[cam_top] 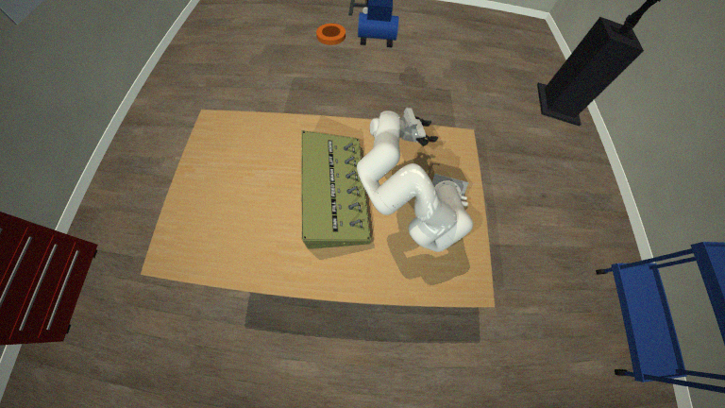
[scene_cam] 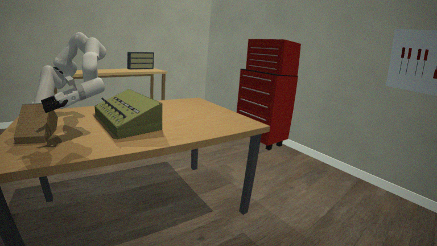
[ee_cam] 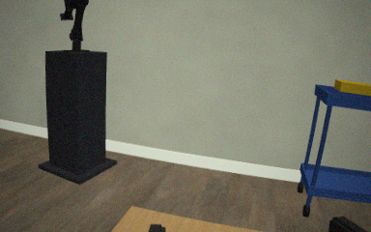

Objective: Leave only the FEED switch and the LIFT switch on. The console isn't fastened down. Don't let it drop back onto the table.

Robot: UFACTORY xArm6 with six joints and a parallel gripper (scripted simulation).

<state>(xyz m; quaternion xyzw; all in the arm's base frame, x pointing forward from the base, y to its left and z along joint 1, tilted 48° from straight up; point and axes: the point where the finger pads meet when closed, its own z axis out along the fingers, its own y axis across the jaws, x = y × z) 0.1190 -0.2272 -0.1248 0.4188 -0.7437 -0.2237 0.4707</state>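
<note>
Gripper [cam_top: 425,131] is sitting fully spread, nothing between the fingers, hanging over the table [cam_top: 240,243] edge on the far side of the arm from the console [cam_top: 317,190] and pointing away from it. Console is lying on the table just beside the arm's elbow, not touching the gripper; it's an olive wedge-shaped box with one row of toggle switches [cam_top: 352,178] running along the side nearest the arm and a strip of labels next to them. Label text is too small to read, so I cannot tell which are FEED and LIFT, nor which levers are up or down. Wrist camera is looking out past the table corner at the wall: black pedestal [ee_cam: 75,113] on the left, blue cart [ee_cam: 333,145] on the right carrying a flat yellow item [ee_cam: 354,87] on its top shelf; lower shelf is showing bare blue. Red tool chest [scene_cam: 268,90] is standing by the wall with all drawers shut. Orange ring [cam_top: 330,33] is lying on the floor beside a blue compressor [cam_top: 378,21].
</note>
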